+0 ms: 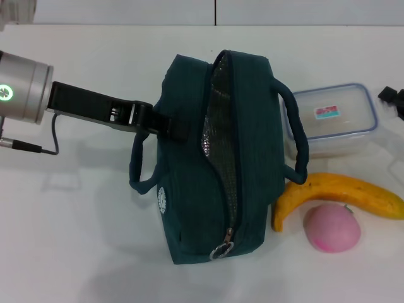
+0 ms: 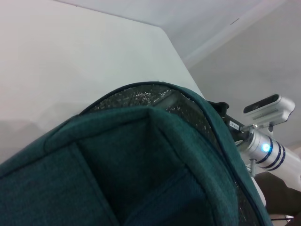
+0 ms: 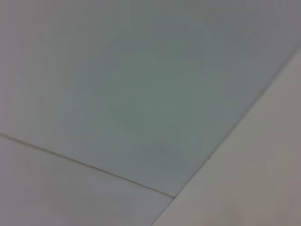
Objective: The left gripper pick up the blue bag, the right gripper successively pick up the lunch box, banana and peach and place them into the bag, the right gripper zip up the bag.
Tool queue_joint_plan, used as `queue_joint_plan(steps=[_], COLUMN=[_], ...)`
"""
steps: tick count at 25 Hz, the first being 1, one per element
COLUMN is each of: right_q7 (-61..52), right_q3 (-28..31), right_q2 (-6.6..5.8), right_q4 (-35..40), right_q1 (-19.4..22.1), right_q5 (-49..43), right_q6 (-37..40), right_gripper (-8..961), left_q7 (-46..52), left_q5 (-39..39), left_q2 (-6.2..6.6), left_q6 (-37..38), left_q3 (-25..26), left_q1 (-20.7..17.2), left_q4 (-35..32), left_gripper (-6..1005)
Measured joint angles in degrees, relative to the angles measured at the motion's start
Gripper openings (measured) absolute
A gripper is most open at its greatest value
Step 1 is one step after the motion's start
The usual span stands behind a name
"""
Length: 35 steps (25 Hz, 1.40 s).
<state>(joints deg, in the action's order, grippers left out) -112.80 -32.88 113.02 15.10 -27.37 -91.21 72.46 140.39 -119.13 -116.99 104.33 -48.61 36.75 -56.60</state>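
Over at nine o'clock in the head view, the left arm reaches in across the white table, silver forearm with a green light, black wrist stretched toward the middle. The left gripper is right up against the blue bag, at the strap on its near-left side, fingers clenched on that strap where the left loop handle meets the bag wall.

Centre stage, the bag itself: dark teal, sitting on the table, its mouth running from twelve o'clock down to six. The zipper is open along most of the top, silver foil lining showing in the gap, and the metal ring pull sits at the six o'clock end. A small white logo marks the left wall. The left wrist view shows teal fabric and a strip of foil.

Moving to three o'clock: the lunch box, lid on, just beside the bag's right handle. Below it the banana, its tip touching the bag's right side. The peach nestles just under the banana's curve.

Far right edge, a sliver of the right gripper — whether its fingers are parted or closed, I cannot tell.
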Motion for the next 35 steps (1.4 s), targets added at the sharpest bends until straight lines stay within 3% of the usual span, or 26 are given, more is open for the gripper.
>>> queue_joint_plan(steps=[6,13,23,35], right_q7=[6.3,10.4,11.5,14.5], right_q3=[-0.3,-0.8,0.2,2.5], right_q2=[-1.28,-1.42,-1.05,0.6], right_q4=[1.2,1.3,1.2,0.9], right_q1=[-0.2,-0.2,1.0,7.8], right_q5=[0.0,0.0,0.9,4.5], right_q6=[0.3,0.5,0.4,3.0], right_gripper=[85,115,166,211], left_q7=[0.0,0.0,-0.1,-0.8], left_q5=[-0.1,-0.1,-0.1,-0.1], left_q2=[0.01,0.01,0.0,-0.07], left_q6=[0.0,0.3,0.5,0.5], left_q3=[-0.1,-0.2,-0.2,-0.5], left_q1=[0.5,0.7,0.4,0.7], left_q4=[0.0,0.0,0.0,0.5], left_gripper=[36,36,36,36])
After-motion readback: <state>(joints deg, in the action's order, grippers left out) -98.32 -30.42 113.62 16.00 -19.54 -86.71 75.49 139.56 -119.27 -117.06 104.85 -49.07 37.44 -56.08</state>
